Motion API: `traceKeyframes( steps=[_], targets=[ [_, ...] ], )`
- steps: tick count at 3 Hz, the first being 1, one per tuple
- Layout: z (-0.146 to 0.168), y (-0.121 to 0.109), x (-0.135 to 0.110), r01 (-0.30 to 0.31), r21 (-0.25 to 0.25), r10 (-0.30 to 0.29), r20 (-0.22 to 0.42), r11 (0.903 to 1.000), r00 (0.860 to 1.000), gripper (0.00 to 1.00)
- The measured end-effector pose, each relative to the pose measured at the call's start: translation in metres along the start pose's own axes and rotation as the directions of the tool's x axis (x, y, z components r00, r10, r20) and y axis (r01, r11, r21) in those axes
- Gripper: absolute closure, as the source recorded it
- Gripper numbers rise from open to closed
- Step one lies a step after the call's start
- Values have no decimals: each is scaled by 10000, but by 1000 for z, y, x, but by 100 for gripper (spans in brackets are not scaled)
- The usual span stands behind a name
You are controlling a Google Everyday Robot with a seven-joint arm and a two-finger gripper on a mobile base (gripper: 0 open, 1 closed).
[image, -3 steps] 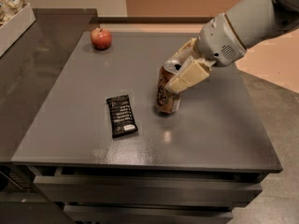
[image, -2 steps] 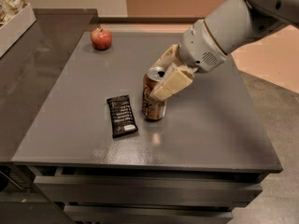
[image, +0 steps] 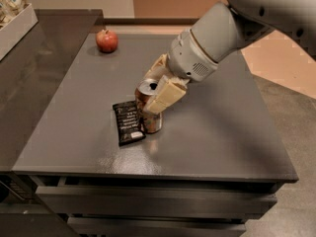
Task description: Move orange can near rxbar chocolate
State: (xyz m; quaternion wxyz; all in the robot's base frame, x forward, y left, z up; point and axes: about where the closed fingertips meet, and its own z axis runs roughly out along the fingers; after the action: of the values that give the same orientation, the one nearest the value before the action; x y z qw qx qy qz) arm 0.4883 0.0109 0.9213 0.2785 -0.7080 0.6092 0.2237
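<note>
The orange can [image: 149, 113] stands upright on the grey table [image: 212, 127], its silver top showing. My gripper [image: 157, 89] is opening around the orange can, its pale fingers [image: 166, 97] on either side of the upper part. The rxbar chocolate [image: 128, 122], a flat black wrapper with white lettering, lies right beside the can on its left, touching or almost touching its base. The arm reaches in from the upper right.
A red apple [image: 106, 40] sits at the far left corner of the table. A pale bin [image: 15, 28] stands on the dark counter to the left. Drawer fronts [image: 148, 201] run under the table's front edge.
My gripper has carried the orange can leftward and toward the front, from mid-table to right beside the rxbar chocolate. The bar and the apple have not moved.
</note>
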Motion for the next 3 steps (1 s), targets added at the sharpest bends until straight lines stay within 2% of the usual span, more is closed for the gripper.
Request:
traceKeyframes(
  steps=[1, 3],
  targets=[
    [3, -3, 4, 118, 4, -118, -302, 9999, 9995, 59],
    [3, -1, 0, 183, -3, -183, -318, 9998, 9993, 13]
  ],
)
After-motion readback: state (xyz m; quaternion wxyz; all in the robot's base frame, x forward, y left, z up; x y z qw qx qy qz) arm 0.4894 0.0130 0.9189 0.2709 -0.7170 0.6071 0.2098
